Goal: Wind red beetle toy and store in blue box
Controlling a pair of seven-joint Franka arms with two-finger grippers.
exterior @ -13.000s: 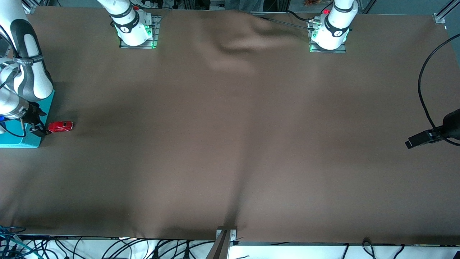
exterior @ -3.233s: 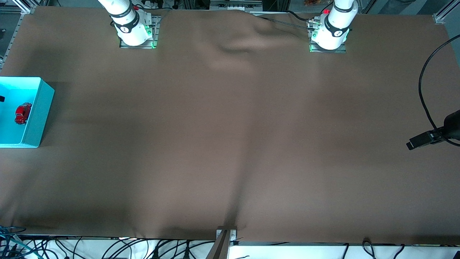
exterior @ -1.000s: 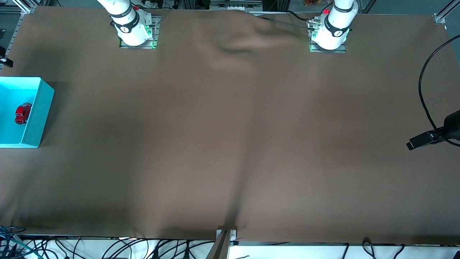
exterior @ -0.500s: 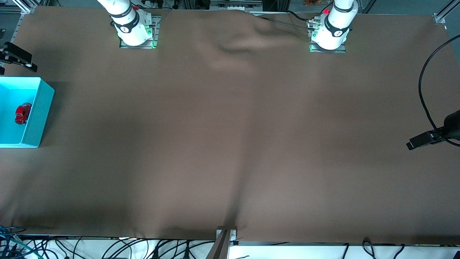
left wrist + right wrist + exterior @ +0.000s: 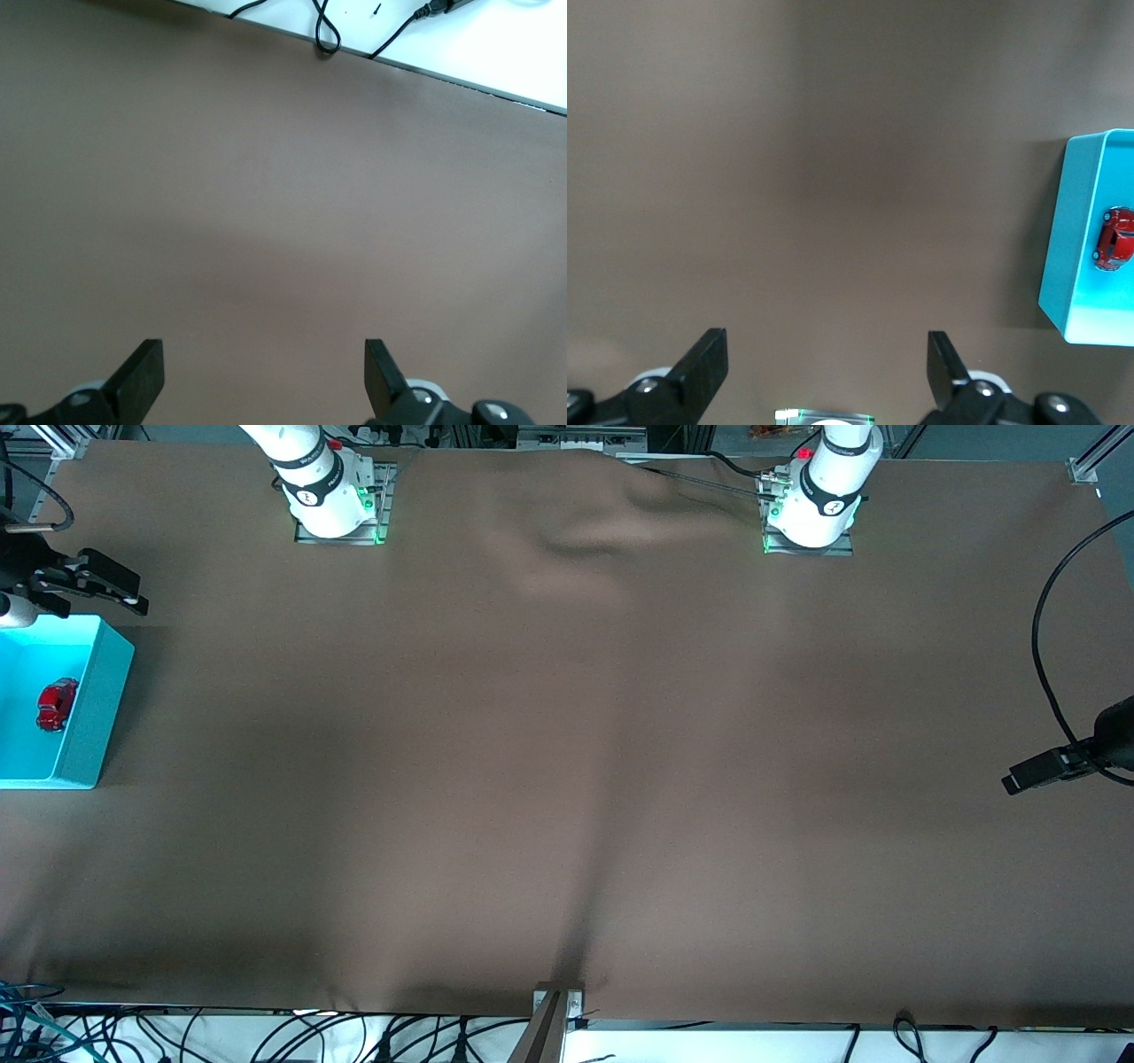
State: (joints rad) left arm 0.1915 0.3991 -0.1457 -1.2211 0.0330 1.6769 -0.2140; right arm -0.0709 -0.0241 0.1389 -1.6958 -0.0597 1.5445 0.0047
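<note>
The red beetle toy (image 5: 57, 704) lies inside the blue box (image 5: 91, 707), at the right arm's end of the table. The right wrist view shows the same toy (image 5: 1114, 239) in the box (image 5: 1075, 266), well off to one side of the fingers. My right gripper (image 5: 124, 590) hangs open and empty over the brown cloth, next to the box's corner that faces the robots' bases. Its gap (image 5: 824, 354) frames cloth and the edge of an arm's metal base plate. My left gripper (image 5: 1019, 778) waits open over the cloth at the left arm's end, its gap (image 5: 262, 370) holding nothing.
A brown cloth (image 5: 567, 762) covers the whole table, with a wrinkle (image 5: 585, 540) between the two arm bases. Black cables (image 5: 323, 27) hang over the table's edge near the left gripper. The right arm's base (image 5: 330, 500) stands along the table's back edge.
My right gripper has moved in from the table's end toward the table's middle. The toy has stayed still in the box, and the left arm has not moved.
</note>
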